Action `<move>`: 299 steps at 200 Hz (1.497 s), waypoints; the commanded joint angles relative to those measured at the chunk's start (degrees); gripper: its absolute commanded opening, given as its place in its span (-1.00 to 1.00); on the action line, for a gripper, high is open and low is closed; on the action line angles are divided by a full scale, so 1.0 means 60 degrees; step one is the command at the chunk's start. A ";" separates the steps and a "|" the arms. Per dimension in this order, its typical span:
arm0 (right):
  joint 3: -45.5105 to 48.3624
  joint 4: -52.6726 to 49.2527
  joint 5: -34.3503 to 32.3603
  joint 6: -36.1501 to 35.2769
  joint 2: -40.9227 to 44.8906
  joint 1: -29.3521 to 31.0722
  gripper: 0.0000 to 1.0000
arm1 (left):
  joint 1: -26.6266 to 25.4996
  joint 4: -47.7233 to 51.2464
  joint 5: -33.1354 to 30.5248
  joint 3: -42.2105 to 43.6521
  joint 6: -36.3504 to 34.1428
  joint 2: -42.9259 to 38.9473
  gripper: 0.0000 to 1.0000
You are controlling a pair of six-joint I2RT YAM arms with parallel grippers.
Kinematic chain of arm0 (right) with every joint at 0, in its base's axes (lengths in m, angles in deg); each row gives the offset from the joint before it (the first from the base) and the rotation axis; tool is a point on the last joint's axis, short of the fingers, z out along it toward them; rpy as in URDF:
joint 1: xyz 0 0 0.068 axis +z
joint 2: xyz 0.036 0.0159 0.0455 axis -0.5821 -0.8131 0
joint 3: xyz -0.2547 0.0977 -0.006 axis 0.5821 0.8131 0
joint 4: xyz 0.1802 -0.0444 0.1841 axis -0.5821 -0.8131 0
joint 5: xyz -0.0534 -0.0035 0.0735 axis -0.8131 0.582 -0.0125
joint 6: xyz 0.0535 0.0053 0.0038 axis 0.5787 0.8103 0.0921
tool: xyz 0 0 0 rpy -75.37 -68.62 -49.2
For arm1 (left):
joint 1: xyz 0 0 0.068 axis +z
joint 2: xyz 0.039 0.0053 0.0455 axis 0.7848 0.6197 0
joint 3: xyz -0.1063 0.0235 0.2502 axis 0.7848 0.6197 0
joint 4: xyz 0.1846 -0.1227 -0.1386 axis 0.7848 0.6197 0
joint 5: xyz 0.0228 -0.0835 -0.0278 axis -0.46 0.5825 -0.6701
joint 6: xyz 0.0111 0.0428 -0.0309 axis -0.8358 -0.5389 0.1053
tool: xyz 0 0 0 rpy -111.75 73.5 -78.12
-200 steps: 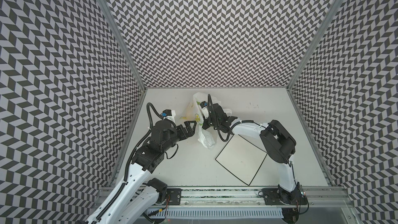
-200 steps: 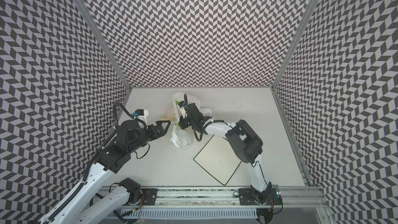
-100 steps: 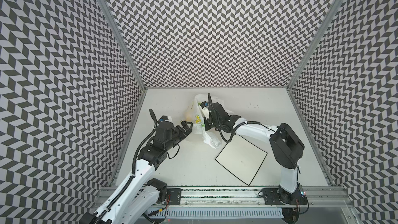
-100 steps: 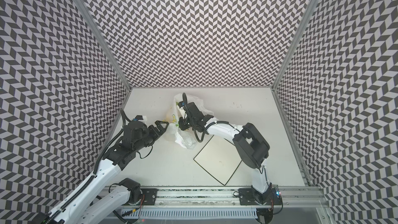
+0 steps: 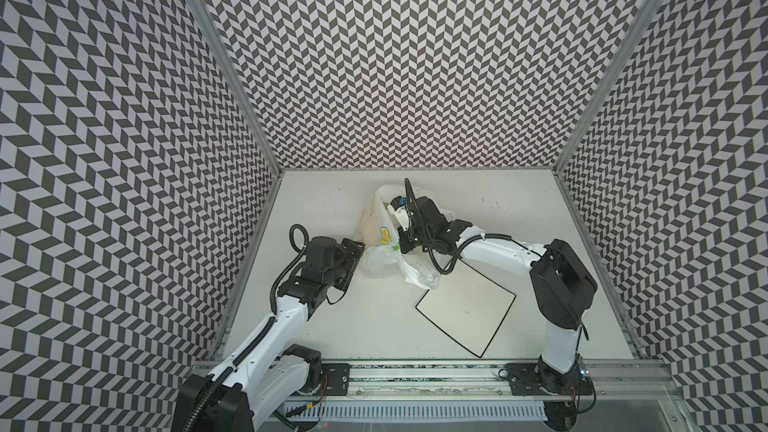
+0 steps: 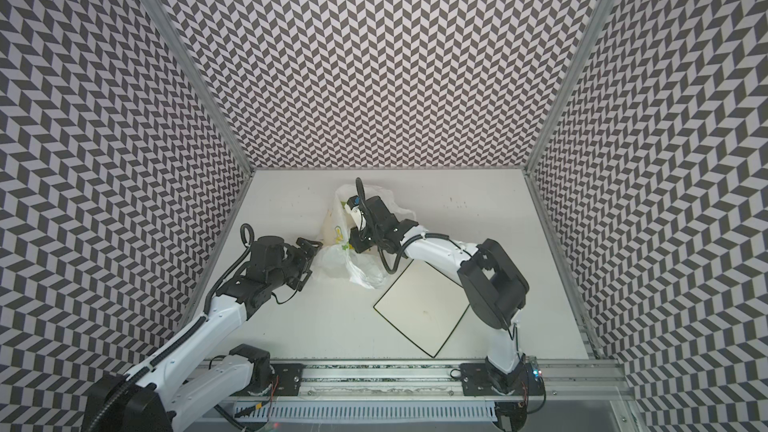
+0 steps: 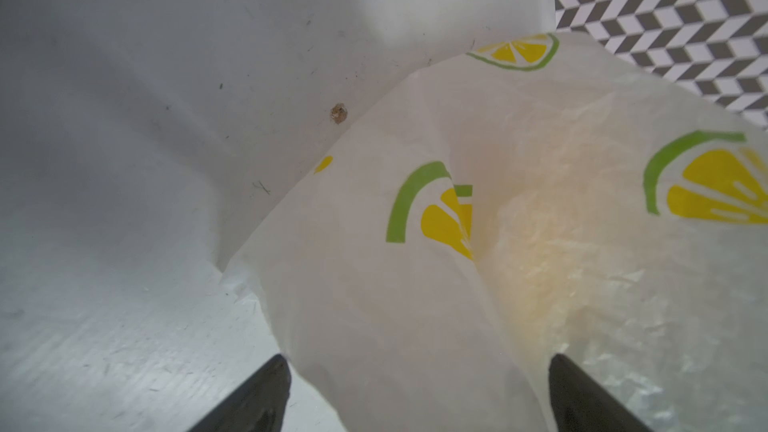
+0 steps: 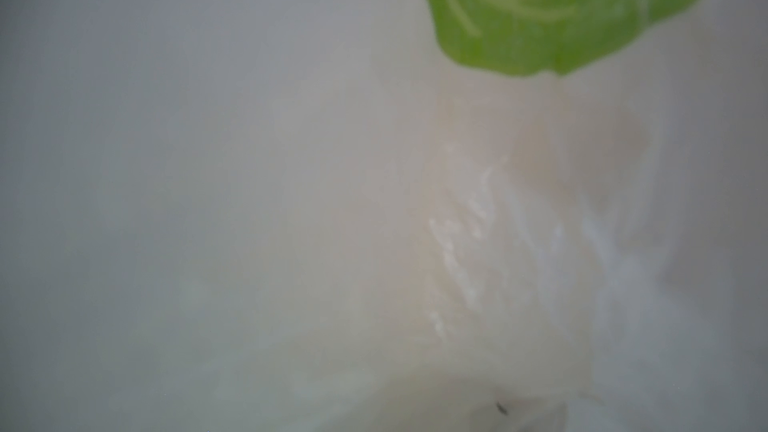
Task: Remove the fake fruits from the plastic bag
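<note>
Both top views: plastic bag [image 5: 380,261] [image 6: 332,261] crumpled on the table [image 5: 332,326], partly lifted, just beside the plate [image 5: 465,309]. Tips of the right tool [image 5: 400,243] buried in film; grip impossible to tell. At the bag's left flank, the left tool [image 5: 358,248].

Left wrist view: left tool spread wide astride a bag fold, fingers [image 7: 257,401] cut off by the frame. On the film, lemon-slice prints [image 7: 444,209], yellow with green rims. Of the fake fruits [image 7: 536,251], only a pale yellow glow through the film.

Right wrist view: blurred film against the lens, one green patch [image 8: 540,6]; tool hidden.
</note>
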 commanded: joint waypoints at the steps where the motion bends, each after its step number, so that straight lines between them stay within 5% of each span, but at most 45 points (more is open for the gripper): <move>1: -0.0122 0.0126 0.0122 -0.0223 0.0182 -0.0136 -1.00 | 0.0203 -0.1268 0.0037 0.0324 0.0502 0.0259 0.33; 44: -0.0149 -0.0633 0.0397 -0.0486 0.0827 -0.0585 -1.00 | 0.0823 -0.1928 0.0038 0.0628 -0.0406 0.0915 -1.00; 103: -0.0153 -0.1852 0.0924 -0.1144 0.1483 -0.0861 -1.00 | 0.1821 -0.2432 -0.0127 0.0466 -0.1980 0.1351 -1.00; 145: -0.0602 -0.3080 0.2714 -0.1349 0.1924 -0.0863 -1.00 | 0.1763 -0.3352 0.0059 0.0118 -0.2455 0.2058 -1.00; 212: 0.0383 -0.5647 0.3809 -0.1677 0.3949 -0.0835 -1.00 | 0.1746 -0.4392 -0.0226 -0.0316 -0.2491 0.2876 -1.00; 273: 0.2122 -0.6398 0.3921 -0.1178 0.6522 0.0452 -1.00 | 0.1744 -0.4115 -0.0771 -0.0399 -0.1945 0.3111 -1.00; 299: 0.2683 -0.5674 0.2703 0.0018 0.7534 0.1251 -1.00 | 0.1750 -0.3983 -0.0861 -0.0388 -0.1934 0.3048 -1.00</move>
